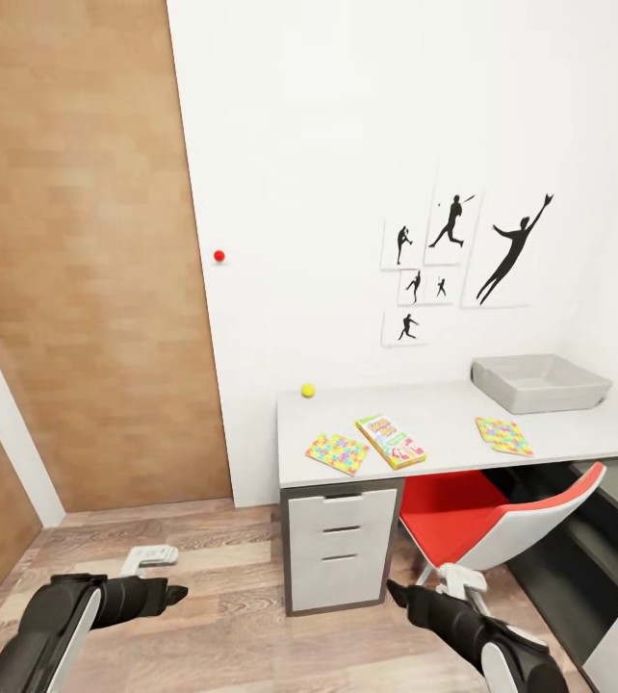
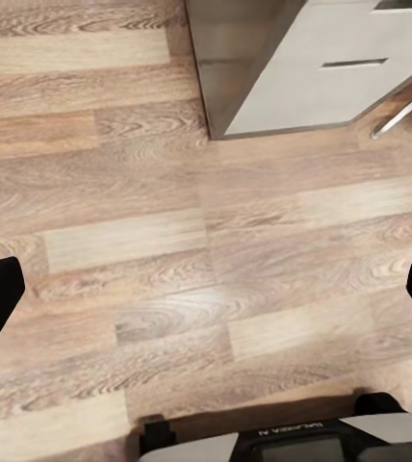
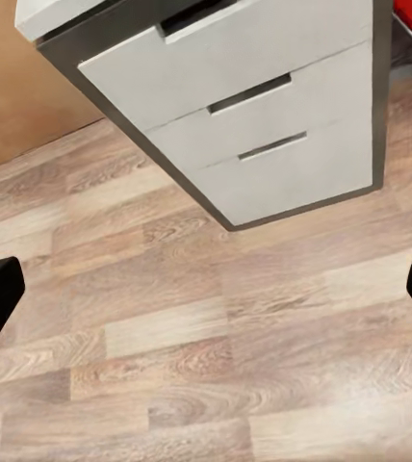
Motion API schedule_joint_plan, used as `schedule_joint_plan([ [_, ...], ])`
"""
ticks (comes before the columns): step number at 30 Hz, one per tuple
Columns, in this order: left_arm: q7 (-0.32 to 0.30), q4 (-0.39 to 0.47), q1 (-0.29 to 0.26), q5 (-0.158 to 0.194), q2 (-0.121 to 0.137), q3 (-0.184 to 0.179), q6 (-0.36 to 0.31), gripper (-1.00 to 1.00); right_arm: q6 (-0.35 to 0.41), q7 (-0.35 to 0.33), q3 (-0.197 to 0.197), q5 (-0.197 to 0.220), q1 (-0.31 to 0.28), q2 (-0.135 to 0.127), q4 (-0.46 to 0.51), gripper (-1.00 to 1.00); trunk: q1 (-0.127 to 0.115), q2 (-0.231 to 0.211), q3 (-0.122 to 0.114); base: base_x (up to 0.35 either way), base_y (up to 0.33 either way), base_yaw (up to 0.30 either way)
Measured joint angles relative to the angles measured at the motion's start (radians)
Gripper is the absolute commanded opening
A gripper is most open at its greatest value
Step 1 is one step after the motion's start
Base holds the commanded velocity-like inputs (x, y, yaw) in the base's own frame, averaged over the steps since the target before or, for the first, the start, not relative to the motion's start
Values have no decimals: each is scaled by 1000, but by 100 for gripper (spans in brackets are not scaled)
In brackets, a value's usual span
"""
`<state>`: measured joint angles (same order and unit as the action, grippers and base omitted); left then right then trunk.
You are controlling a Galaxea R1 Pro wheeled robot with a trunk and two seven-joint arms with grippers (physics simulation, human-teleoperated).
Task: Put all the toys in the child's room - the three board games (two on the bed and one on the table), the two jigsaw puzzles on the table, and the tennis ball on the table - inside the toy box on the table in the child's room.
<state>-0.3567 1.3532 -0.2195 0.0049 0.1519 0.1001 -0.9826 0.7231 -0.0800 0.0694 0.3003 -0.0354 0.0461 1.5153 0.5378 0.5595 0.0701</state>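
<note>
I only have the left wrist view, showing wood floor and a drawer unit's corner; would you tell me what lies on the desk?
Observer: The head view shows a tennis ball near the wall.
Operator: Any puzzles?
Observer: Two jigsaw puzzles, with a board game between them.
Operator: And the toy box?
Observer: The toy box sits at the desk's far right, looking empty.

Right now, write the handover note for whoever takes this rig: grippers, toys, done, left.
Left gripper and right gripper: open, empty, low over the floor.
On the table: tennis ball near the wall, two jigsaw puzzles, one board game between them, toy box at the far right end.
Done: no toy seen in the box.
Left: every toy; a red chair stands at the desk.
</note>
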Motion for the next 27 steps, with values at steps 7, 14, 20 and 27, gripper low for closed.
schedule_joint_plan([
  [7, 1, 0, -27, -1, -1, 5, -27, 100, 8, 0, -1, 39, -43, 16, 17, 100, -27, -49, -22, 0, 0, 0],
  [14, -1, -3, -45, 0, -1, 8, -36, 100, 13, -1, -8, 51, -61, 33, 27, 100, -54, -98, -44, 0, 0, 0],
  [20, -3, 1, -49, 4, -1, 10, -42, 100, 20, -3, -7, 54, -65, 36, 49, 100, -77, -139, -62, 0, 0, -42],
  [27, -7, 4, -50, 7, -2, 11, -47, 100, 25, -12, -4, 104, -66, 31, 57, 100, -88, -160, -71, 0, 0, -202],
])
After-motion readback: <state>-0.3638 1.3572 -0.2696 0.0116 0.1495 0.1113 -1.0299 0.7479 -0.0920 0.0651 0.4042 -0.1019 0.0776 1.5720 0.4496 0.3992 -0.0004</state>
